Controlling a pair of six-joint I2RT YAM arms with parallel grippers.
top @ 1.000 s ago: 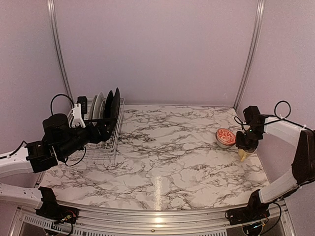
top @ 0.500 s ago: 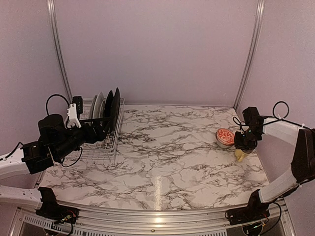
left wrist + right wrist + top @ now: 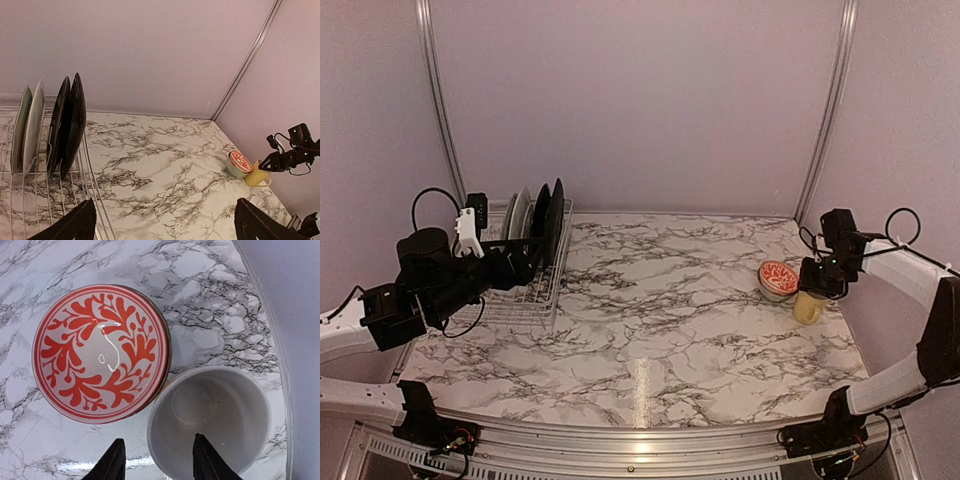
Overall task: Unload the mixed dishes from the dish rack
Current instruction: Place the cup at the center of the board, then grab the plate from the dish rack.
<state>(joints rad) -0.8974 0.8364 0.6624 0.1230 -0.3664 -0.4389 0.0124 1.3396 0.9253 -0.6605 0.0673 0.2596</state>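
Observation:
The dish rack (image 3: 525,300) stands at the left, holding two black plates (image 3: 552,210) and two pale dishes (image 3: 520,212) upright and edge-on. In the left wrist view the rack (image 3: 95,200), black plates (image 3: 70,125) and pale dishes (image 3: 30,127) sit at the left. My left gripper (image 3: 528,264) (image 3: 165,225) is open and empty over the rack's front. The yellow mug (image 3: 808,308) (image 3: 210,420) stands upright beside the red-and-white patterned bowl (image 3: 779,279) (image 3: 100,352). My right gripper (image 3: 823,277) (image 3: 160,460) is open just above the mug's rim, holding nothing.
The marble table (image 3: 650,300) is enclosed by lilac walls with metal corner posts (image 3: 825,110). The mug and bowl sit close to the right wall. The right arm (image 3: 292,155) shows at the far right in the left wrist view.
My right gripper set the tilted mug upright beside the bowl, let go and rose slightly. My left arm stayed almost still by the rack.

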